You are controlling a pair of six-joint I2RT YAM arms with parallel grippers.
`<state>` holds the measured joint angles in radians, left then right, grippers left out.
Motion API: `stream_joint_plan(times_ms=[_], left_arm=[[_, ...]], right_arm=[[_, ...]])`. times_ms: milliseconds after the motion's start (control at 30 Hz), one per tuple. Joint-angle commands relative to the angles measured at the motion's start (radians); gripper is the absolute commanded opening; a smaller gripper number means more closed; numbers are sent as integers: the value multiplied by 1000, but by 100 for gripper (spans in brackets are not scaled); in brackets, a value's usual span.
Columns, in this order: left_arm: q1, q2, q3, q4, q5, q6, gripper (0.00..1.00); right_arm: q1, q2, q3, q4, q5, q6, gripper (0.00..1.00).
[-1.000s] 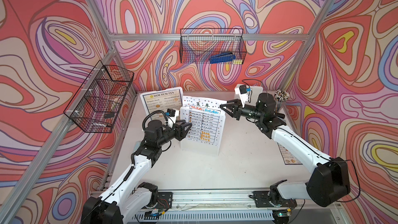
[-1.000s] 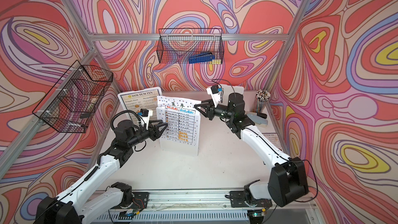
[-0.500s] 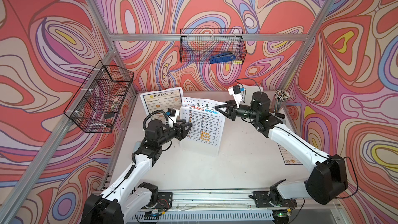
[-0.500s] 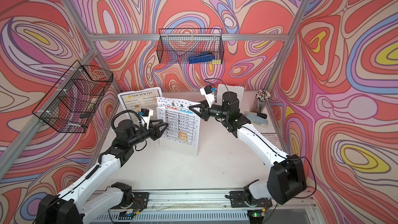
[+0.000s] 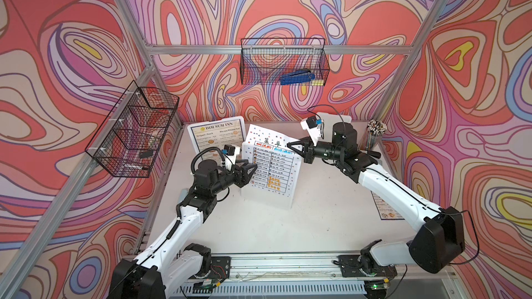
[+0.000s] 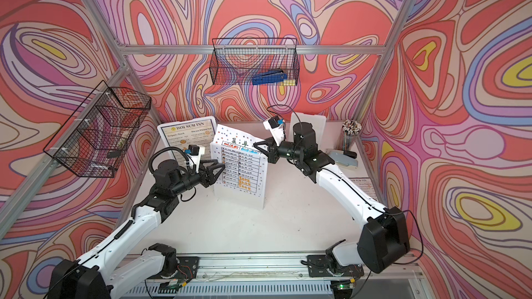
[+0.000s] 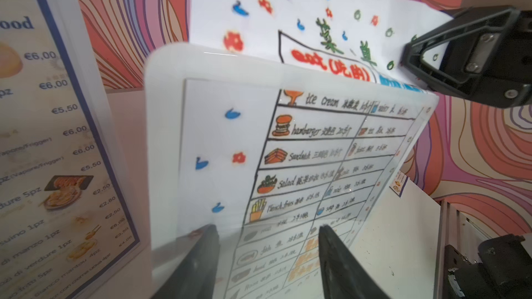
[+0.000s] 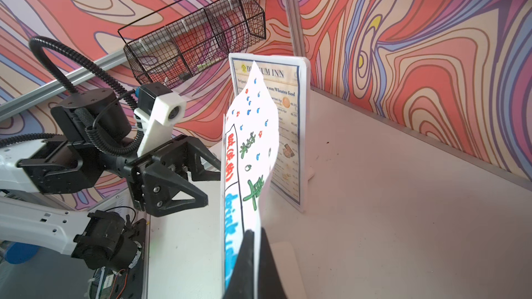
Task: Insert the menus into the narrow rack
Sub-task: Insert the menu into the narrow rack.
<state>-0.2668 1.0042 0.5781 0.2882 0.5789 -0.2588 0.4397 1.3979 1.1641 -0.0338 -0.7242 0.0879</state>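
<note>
Since a second ago the right gripper (image 5: 289, 145) has come left to the upper corner of the white menu (image 5: 269, 165), and its jaws are now closed on the paper. Nearest, a smaller menu (image 5: 387, 211) lies flat at the right edge of the table (image 5: 288, 225). Further in, the left gripper (image 5: 251, 171) has its jaws open, in front of the clear rack (image 5: 266, 198) near its left edge. The white menu stands in this rack, its top sticking out above. Behind stands a DIM SUM INN menu (image 5: 216, 136).
</note>
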Motion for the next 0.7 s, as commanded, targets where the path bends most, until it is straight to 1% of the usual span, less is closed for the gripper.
stream_joint_plan(times_ms=[0, 200, 333, 433, 500, 567, 600, 667], left_arm=[[1, -9, 23, 13, 20, 11, 57], [2, -16, 18, 13, 18, 7, 57], [1, -17, 16, 18, 16, 5, 57], [2, -13, 18, 19, 17, 7, 57], [0, -11, 18, 19, 19, 9, 57], [2, -7, 17, 21, 19, 10, 58], [2, -5, 16, 23, 20, 10, 58], [1, -1, 16, 23, 22, 11, 58]], right_arm=[[12, -6, -26, -42, -3, -27, 0], [13, -38, 2, 31, -17, 31, 0], [11, -34, 22, 42, -75, 55, 1], [12, -19, 20, 40, -71, 61, 20], [11, -14, 20, 36, -70, 65, 27], [15, -11, 20, 27, -69, 63, 32], [19, -11, 22, 18, -64, 59, 33], [24, -13, 22, 6, -44, 56, 31]])
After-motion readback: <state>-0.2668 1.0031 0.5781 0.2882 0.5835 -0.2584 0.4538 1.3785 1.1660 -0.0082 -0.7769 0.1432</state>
